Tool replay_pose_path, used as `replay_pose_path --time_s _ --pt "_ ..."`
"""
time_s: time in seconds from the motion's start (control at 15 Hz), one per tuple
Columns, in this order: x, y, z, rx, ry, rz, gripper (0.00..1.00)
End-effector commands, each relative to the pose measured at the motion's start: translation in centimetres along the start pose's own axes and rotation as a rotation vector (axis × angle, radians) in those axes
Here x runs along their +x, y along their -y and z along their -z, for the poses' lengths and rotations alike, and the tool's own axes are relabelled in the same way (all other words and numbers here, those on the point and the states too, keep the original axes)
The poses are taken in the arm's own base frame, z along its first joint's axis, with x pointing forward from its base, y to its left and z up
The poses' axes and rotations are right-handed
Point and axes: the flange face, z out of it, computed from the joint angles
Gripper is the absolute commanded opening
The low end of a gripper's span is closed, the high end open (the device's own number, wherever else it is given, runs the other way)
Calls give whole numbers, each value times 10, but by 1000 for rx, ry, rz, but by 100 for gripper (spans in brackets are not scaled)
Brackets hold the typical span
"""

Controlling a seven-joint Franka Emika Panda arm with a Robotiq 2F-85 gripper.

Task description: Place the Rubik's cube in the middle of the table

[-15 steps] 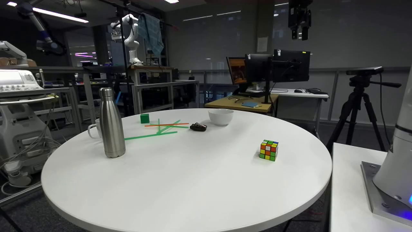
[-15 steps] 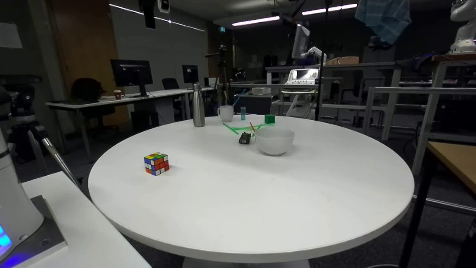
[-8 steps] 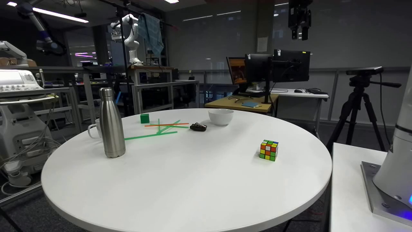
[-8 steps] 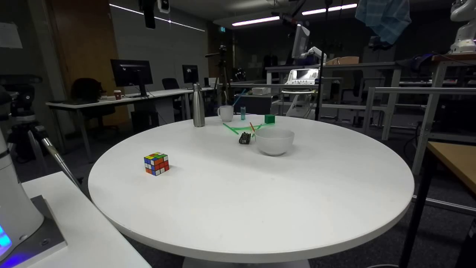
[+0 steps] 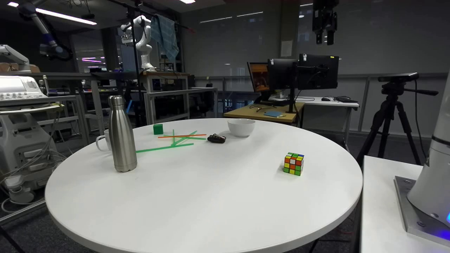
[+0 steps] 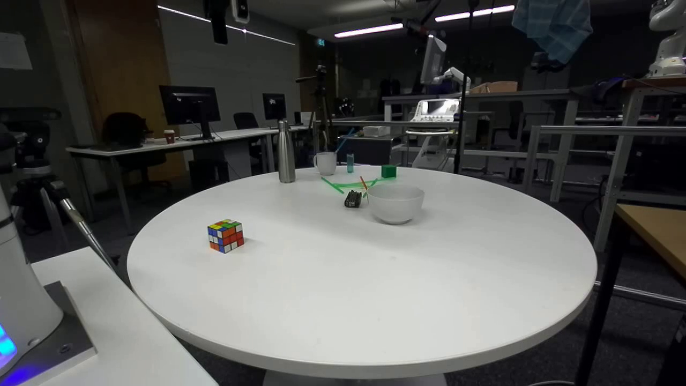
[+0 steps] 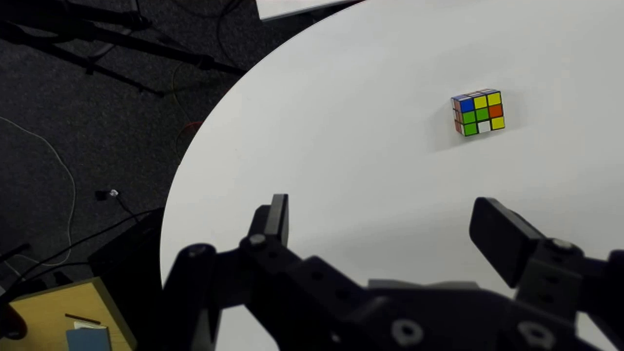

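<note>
The Rubik's cube (image 5: 293,163) stands flat on the round white table (image 5: 211,203), near the side by the arm's base. It shows in both exterior views (image 6: 225,236) and in the wrist view (image 7: 479,113), at the upper right beyond the fingers. My gripper (image 5: 325,38) hangs high above the table, fingers down, well apart from the cube. In the wrist view, the gripper's fingers (image 7: 380,214) are wide apart with only white table top (image 7: 351,146) between them. In an exterior view only a dark part of the gripper (image 6: 220,24) shows at the top edge.
A steel bottle (image 5: 122,137), a white mug (image 6: 325,163), a green block (image 5: 158,129), green and orange sticks (image 5: 182,136), a small dark object (image 5: 216,138) and a white bowl (image 5: 241,128) stand on the table. The arm's base (image 6: 27,289) is on a rectangular white table.
My gripper has moved slightly down and a little away from the arm's base in the last half second. The cube and the other objects have not moved.
</note>
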Motion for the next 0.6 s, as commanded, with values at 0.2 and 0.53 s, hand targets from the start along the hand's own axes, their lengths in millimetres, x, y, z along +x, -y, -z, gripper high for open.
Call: replay_pose_path --time_s 0.2,0.53 --pt "70 20 6 10 -20 78 100" --pt "121 45 19 53 -4 155 100"
